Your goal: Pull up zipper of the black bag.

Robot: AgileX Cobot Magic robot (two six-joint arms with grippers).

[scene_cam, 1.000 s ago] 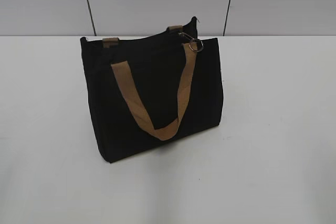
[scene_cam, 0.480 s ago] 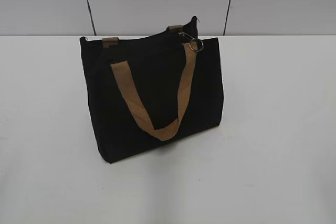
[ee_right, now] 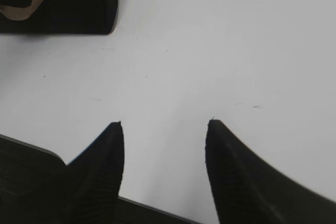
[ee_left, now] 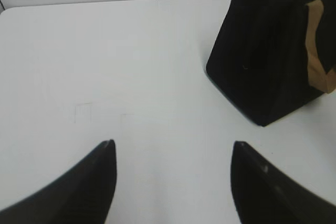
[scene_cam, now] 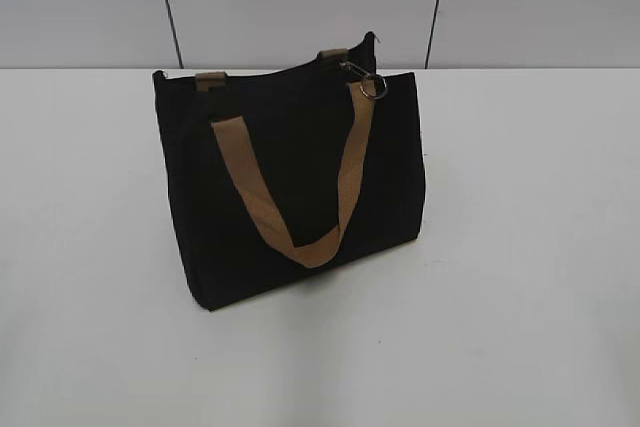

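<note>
- black bag upright on white table; zipper ring at its top right corner
- left gripper spread wide, empty (bag up-right, well apart)
- right gripper likewise; bag far upper-left

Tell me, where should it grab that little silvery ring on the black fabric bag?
Probably the silvery metal ring pull itself, from above on the right: it hangs free at the top right corner of the black fabric tote bag, beside the tan strap.
</note>
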